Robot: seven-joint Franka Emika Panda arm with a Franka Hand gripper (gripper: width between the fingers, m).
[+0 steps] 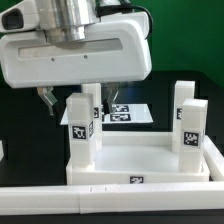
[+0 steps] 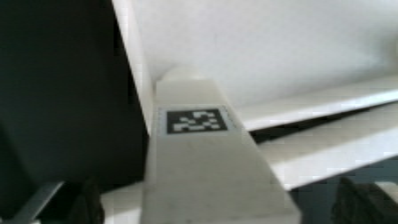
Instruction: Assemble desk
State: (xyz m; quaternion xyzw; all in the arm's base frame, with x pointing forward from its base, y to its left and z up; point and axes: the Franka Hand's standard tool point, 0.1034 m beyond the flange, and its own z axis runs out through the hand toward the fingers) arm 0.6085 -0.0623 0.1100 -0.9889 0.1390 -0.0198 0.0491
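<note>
The tool [image 2: 205, 205] is standing released, its fingers [image 2: 71, 205] straddling a tagged leg [image 1: 80, 130] without pinching it. That leg is standing upright in a corner of the desk panel [image 1: 140, 165] on the dark tabletop [image 1: 20, 140]; another leg [image 1: 188, 125] is rising at the exterior view's right. The white plastic is looking stiff, light and rather slick, so gripping a leg's flat opposite faces near its top is seeming wisest.

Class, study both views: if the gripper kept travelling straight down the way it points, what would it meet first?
Most likely the top of the tagged leg standing between the open gripper's fingers; depth is hard to judge, so this is tentative.
</note>
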